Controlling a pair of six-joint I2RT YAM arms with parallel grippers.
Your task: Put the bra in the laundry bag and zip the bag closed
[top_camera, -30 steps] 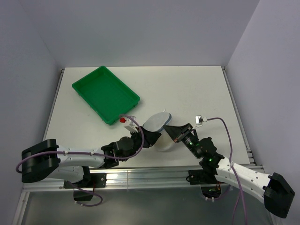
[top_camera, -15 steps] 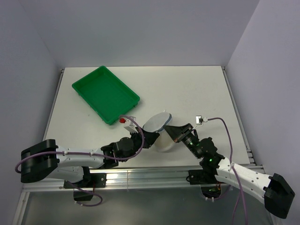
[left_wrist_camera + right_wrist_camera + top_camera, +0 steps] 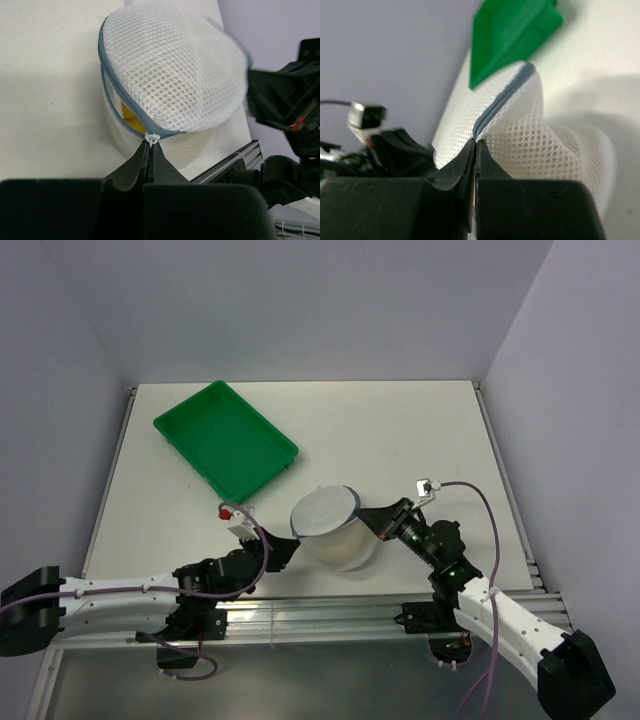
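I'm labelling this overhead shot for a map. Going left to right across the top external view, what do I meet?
green tray → left gripper → laundry bag → right gripper

a green rectangular plastic tray with a raised rim [image 3: 225,440] lies flat on the far left part of the white worktop [image 3: 420,430], turned at an angle to its edges. pale grey walls [image 3: 300,300] enclose the worktop on three sides, and a silver metal rail [image 3: 330,612] runs along its near edge.
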